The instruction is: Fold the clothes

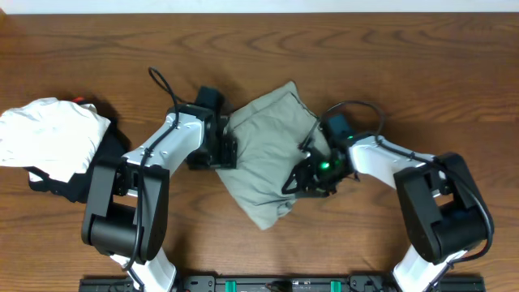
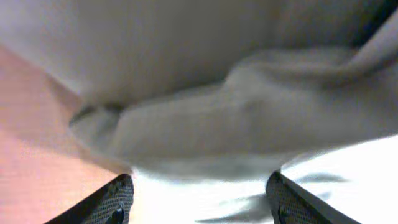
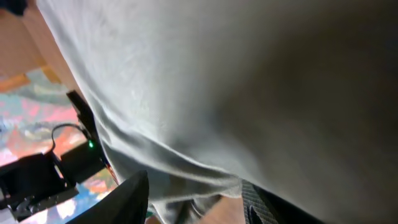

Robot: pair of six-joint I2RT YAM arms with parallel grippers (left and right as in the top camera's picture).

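The pale khaki shorts (image 1: pixel 272 154) lie bunched and partly folded in the middle of the table. My left gripper (image 1: pixel 225 148) is at their left edge; in the left wrist view its fingers (image 2: pixel 202 202) are wide apart and empty, with the shorts (image 2: pixel 249 118) just ahead. My right gripper (image 1: pixel 312 174) is at the shorts' right edge. In the right wrist view the cloth (image 3: pixel 236 81) fills most of the frame, and a folded edge lies between the spread fingers (image 3: pixel 196 202), which are not closed on it.
A white folded garment (image 1: pixel 49 138) lies on a black garment (image 1: pixel 73 185) at the far left. The wooden table (image 1: pixel 405 73) lies under everything. The arm bases stand at the front edge.
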